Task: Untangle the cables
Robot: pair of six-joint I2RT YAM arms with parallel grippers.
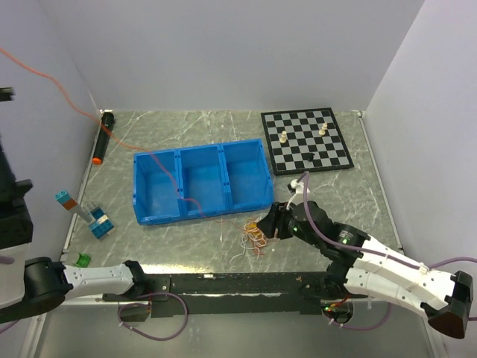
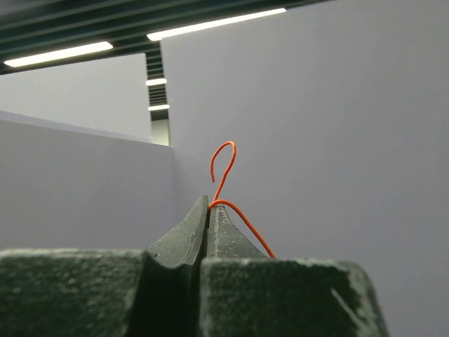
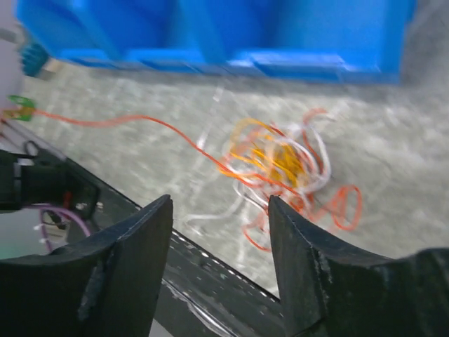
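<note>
The cables lie as a tangle (image 1: 257, 233) of red, orange and white strands on the table in front of the blue bin. In the right wrist view the tangle (image 3: 284, 160) sits just beyond my right gripper (image 3: 219, 203), which is open with nothing between its fingers. One orange cable (image 1: 123, 143) runs slack from the tangle across the bin up to the far left. My left gripper (image 2: 209, 203) is raised, pointing at the wall, and is shut on that orange cable (image 2: 223, 168). The slack strand (image 3: 105, 121) also shows in the right wrist view.
A blue three-compartment bin (image 1: 201, 183) stands mid-table. A chessboard (image 1: 307, 139) with three pieces lies at the back right. A black marker (image 1: 103, 138) lies at the back left, with toy blocks (image 1: 93, 216) and a green piece (image 1: 82, 259) on the left.
</note>
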